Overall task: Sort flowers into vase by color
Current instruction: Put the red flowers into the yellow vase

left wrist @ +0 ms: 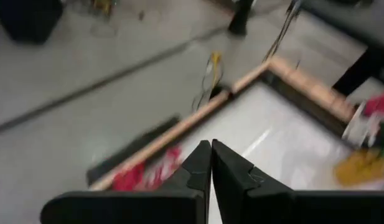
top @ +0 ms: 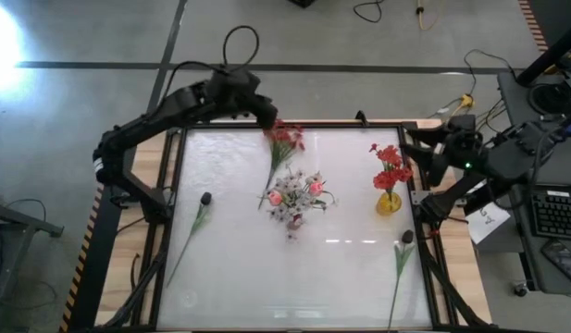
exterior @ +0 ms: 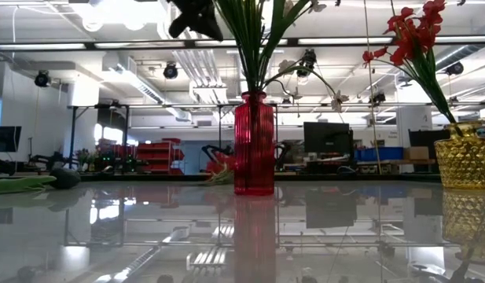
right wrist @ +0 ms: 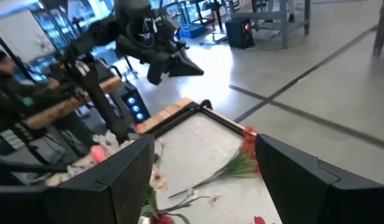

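Nearest the front edge of the glossy white table (top: 239, 268), two dark-headed green stems lie flat: one at the left (top: 198, 222), one at the right (top: 401, 254), with bare reflective surface between them. Further in, mid-table, a ribbed red glass vase (exterior: 253, 143) stands upright holding a cluster of pale white sprays and pink buds (top: 295, 196); a red spray (top: 283, 148) on a long green stalk lies flat behind it, its blossoms toward the far edge. To the right stands a faceted yellow vase (top: 389, 203) with bushy red blossoms (top: 390, 165), near the right rail. Level with it, off the table's right side, the right gripper (right wrist: 204, 162) waits with its broad dark fingers spread wide and nothing between them. Farthest back, over the far wooden rim (left wrist: 198, 115), the left gripper (left wrist: 211, 158) hangs with its two tapered black fingers pressed together, holding nothing, high above the red spray's blossoms and not touching them. Concrete floor (top: 341, 46) lies beyond.
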Controlling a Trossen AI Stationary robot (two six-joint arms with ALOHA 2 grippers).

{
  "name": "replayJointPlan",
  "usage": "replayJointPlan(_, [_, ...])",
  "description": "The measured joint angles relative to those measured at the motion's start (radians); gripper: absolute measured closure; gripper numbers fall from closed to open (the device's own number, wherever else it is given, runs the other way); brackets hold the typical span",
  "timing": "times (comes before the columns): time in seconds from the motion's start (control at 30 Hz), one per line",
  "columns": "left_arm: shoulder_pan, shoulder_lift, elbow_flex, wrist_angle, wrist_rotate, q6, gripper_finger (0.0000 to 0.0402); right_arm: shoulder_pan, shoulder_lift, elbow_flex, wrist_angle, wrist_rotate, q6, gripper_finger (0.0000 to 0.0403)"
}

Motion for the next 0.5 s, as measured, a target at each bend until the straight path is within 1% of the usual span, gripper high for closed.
replayJointPlan(0.1, [0.0, 0.005, 0.0, -0.135, -0.002, -0.088, 0.0401, -0.009, -0.002, 0.0, -0.003, 0.0, -0.016, 0.0133])
replayJointPlan(0.17, [-0.001, 0.026, -0.002, -0.209, -0.045, -0.151, 0.0401, -0.016, -0.007, 0.0, -0.003, 0.0, -0.018, 0.0133])
replayJointPlan(0.23, [-0.005, 0.057, -0.014, -0.269, -0.079, -0.168, 0.0398, -0.021, -0.014, 0.0, -0.005, 0.0, -0.018, 0.0133])
replayJointPlan(0.27, [-0.007, 0.075, -0.027, -0.281, -0.08, -0.17, 0.0392, -0.022, -0.015, 0.0, -0.006, 0.0, -0.018, 0.0133])
replayJointPlan(0.33, [-0.01, 0.092, -0.072, -0.264, -0.056, -0.176, 0.0374, -0.022, -0.02, 0.0, -0.006, 0.0, -0.018, 0.0133])
replayJointPlan(0.43, [-0.011, 0.099, -0.175, -0.209, 0.034, -0.211, 0.0334, -0.022, -0.023, 0.0, -0.006, -0.002, -0.01, 0.0133])
replayJointPlan(0.5, [-0.01, 0.099, -0.268, -0.171, 0.034, -0.248, 0.0303, -0.022, -0.024, 0.0, -0.006, -0.002, -0.008, 0.0133])
